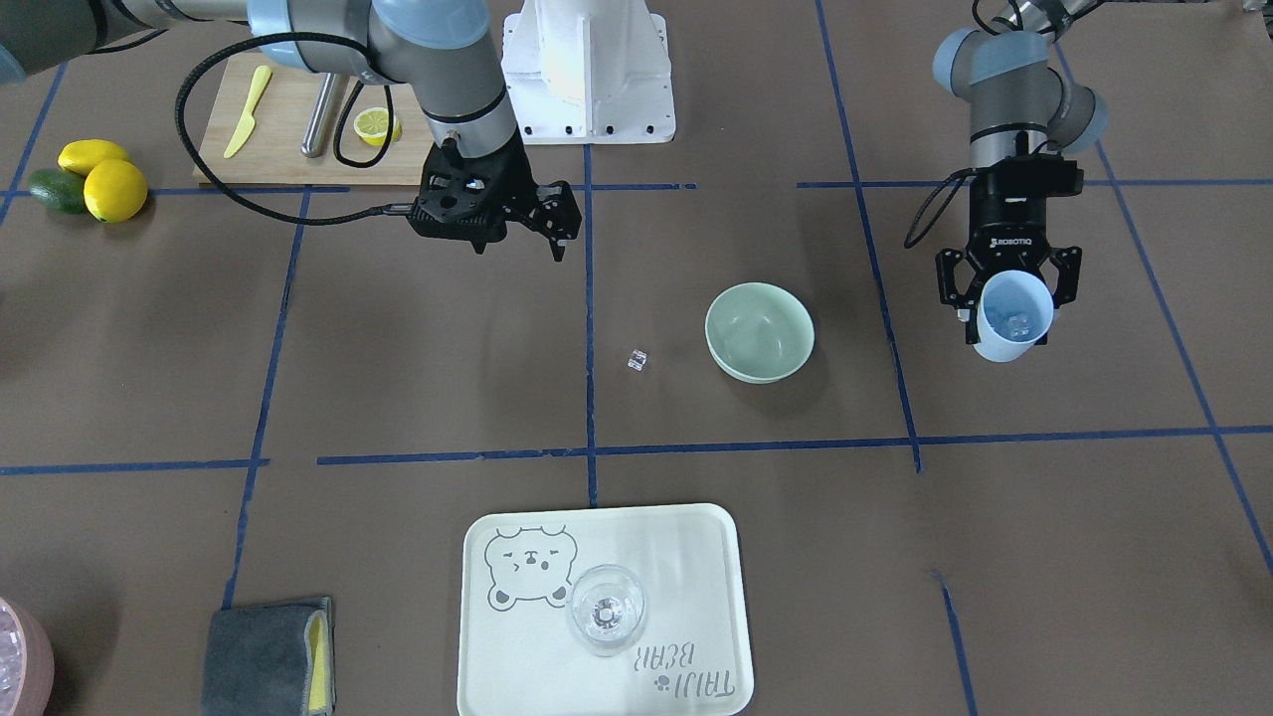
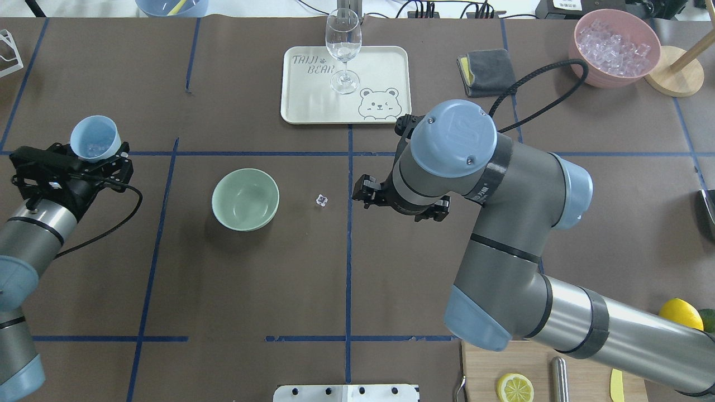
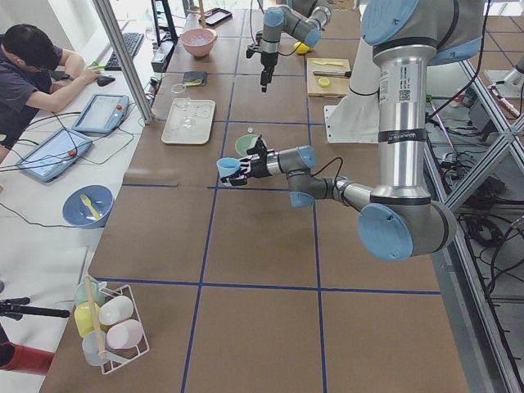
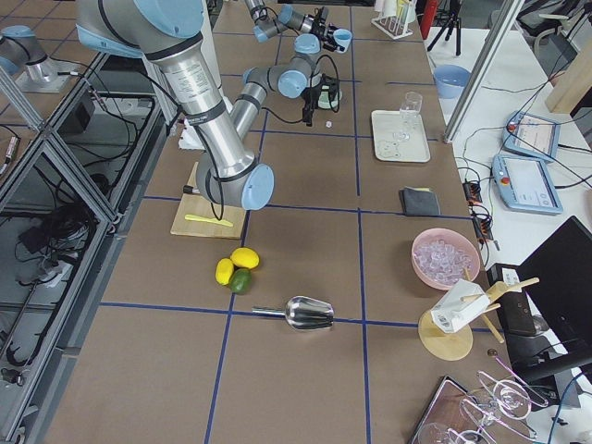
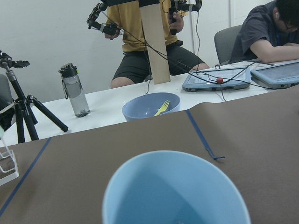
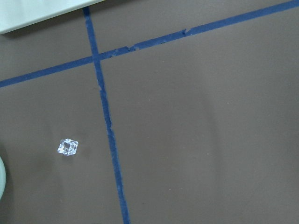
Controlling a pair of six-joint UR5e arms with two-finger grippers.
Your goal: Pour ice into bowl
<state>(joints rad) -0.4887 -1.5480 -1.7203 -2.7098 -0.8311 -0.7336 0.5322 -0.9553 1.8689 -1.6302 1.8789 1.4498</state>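
Left hand (image 1: 1009, 303) pinching cup (image 2: 95, 138), right hand (image 1: 549, 221) spread, stray ice cube (image 1: 637, 361) beside bowl (image 1: 760, 338)

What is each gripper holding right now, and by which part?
The left gripper holds the light blue plastic cup by its side wall; the right gripper holds nothing.

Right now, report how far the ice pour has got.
Done: the left gripper holds the light blue cup with ice in it. In hand: the cup is off to one side of the bowl. Left: the pour itself; the bowl is empty, and one loose cube lies on the table beside it.
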